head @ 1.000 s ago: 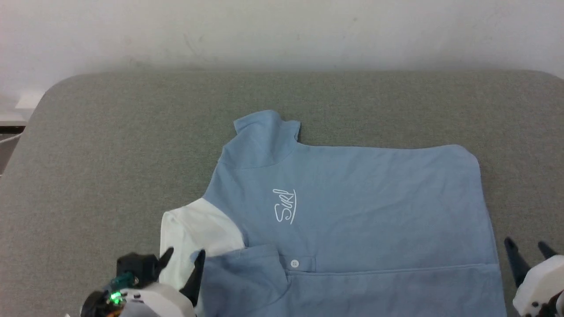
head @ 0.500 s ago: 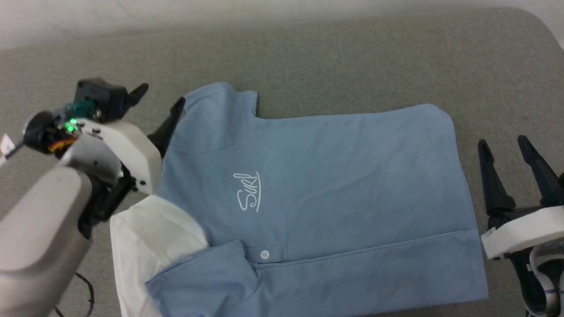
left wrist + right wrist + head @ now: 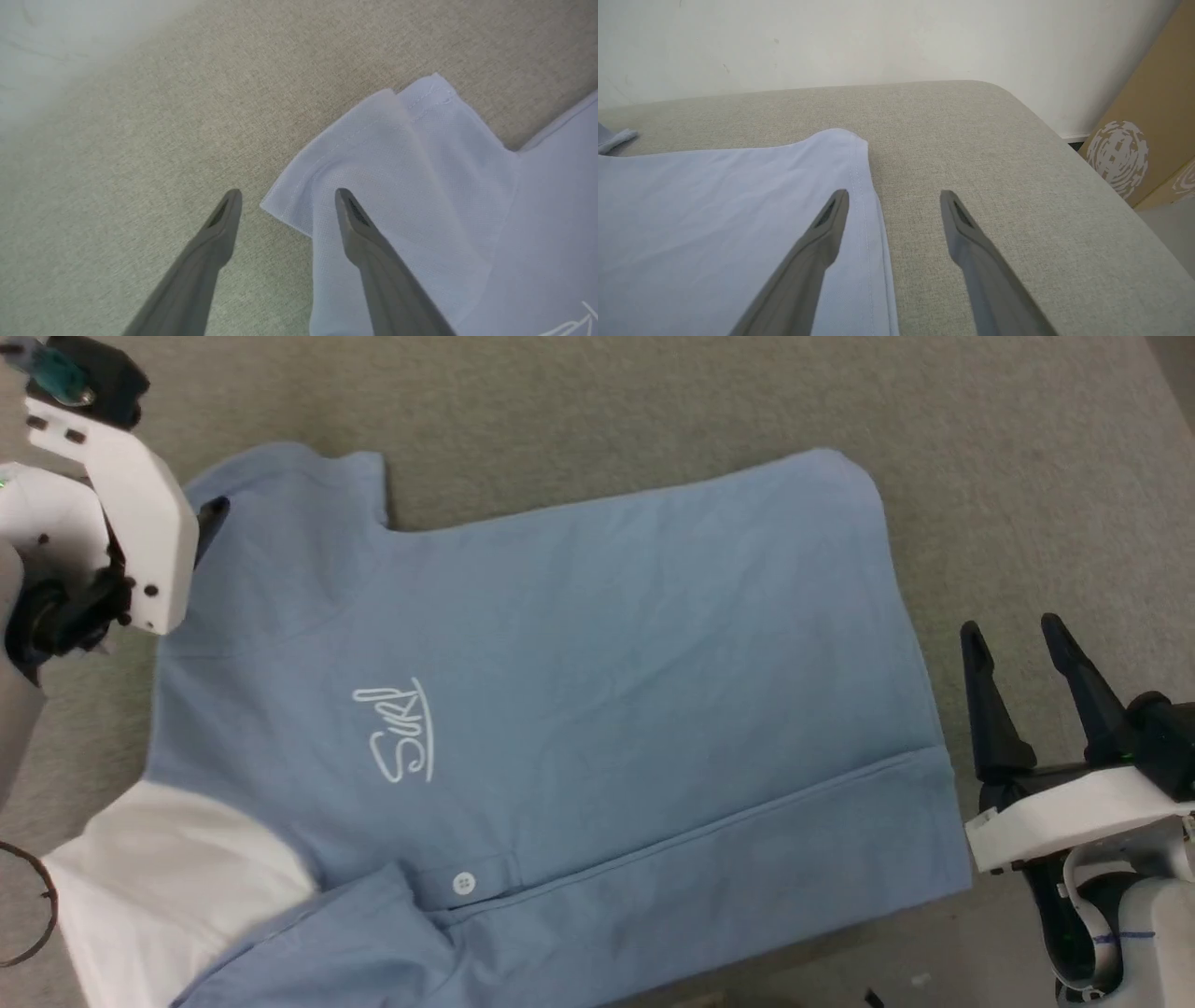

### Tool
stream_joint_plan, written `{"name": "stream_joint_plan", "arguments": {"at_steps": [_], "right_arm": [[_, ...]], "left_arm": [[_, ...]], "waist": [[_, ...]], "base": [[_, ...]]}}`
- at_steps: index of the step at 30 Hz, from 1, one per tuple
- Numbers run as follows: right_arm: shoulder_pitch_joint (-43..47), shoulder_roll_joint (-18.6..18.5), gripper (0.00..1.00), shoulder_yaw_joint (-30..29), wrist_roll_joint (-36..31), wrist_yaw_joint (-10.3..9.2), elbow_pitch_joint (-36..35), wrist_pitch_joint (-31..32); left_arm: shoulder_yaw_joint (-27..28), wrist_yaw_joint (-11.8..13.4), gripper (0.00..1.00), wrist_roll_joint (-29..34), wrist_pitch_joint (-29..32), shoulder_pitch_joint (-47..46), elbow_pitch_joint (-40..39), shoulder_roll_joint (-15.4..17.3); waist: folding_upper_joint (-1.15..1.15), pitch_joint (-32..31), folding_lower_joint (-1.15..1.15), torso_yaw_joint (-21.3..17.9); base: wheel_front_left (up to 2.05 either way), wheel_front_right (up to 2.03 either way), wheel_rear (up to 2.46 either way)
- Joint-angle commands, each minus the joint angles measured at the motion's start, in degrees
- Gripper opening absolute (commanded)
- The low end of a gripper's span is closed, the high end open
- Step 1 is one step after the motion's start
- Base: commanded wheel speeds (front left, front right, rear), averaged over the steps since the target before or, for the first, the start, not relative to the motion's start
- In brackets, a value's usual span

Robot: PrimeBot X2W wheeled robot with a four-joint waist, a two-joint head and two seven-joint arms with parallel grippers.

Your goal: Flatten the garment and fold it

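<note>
I am setting up a fold: the shirt (image 3: 607, 663) is lying chest-up and nearly flat on the grey cloth-covered desk (image 3: 653, 401), with my left gripper (image 3: 286, 196) spread wide astride the far sleeve (image 3: 397, 154) corner and my right gripper (image 3: 893, 193) spread wide astride the hem (image 3: 865, 186). Next, I judge, both are needing to drop and pinch cloth together. A pale wall (image 3: 831, 42) and a cardboard box (image 3: 1153, 107) are standing beyond the desk's rounded corner.
</note>
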Motion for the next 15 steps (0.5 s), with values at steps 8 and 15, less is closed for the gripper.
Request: {"name": "stream_joint_plan", "arguments": {"at_steps": [8,15], "right_arm": [[-2.04,0.89,1.0,-0.41,-0.5,-0.11,2.91,-1.56],[-2.87,0.46,1.0,-0.2,-0.92,-0.11,3.75,-1.46]], "left_arm": [[-4.05,0.26,1.0,2.4,9.9,-2.79,4.64,2.65],[-3.96,1.15,0.0,-0.53,15.33,-2.39,4.69,1.87]], "waist": [[0.0,5.35,-0.02,-4.34],[0.0,5.04,-0.02,-3.07]], "base": [[0.0,0.0,0.0],[0.0,0.0,0.0]]}}
